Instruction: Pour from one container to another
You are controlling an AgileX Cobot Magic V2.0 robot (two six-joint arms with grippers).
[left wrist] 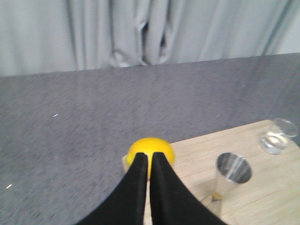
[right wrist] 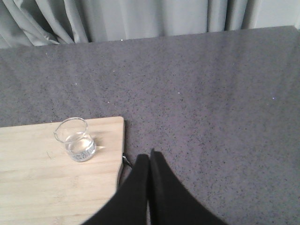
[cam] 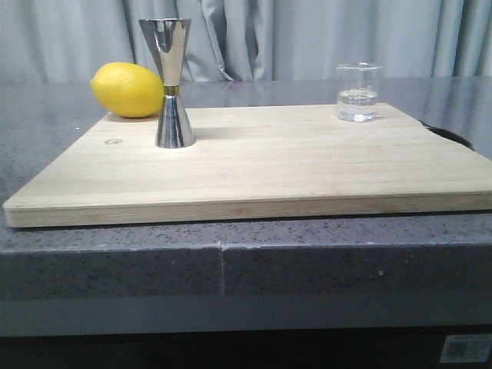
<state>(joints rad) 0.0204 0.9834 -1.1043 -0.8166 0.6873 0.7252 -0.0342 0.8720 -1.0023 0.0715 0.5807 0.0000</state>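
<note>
A small clear glass beaker with a little water stands at the back right of the wooden board. The tall steel jigger with its gold waist band stands upright at the board's back left. In the left wrist view my left gripper is shut and holds nothing, above the board's corner, with the jigger and the beaker to one side. My right gripper is shut and holds nothing, off the board's edge, apart from the beaker. Neither gripper shows in the front view.
A yellow lemon lies at the board's back left corner behind the jigger, and sits just past the left fingertips. The board rests on a grey speckled counter. A dark round object peeks out past the board's right edge. Grey curtains hang behind.
</note>
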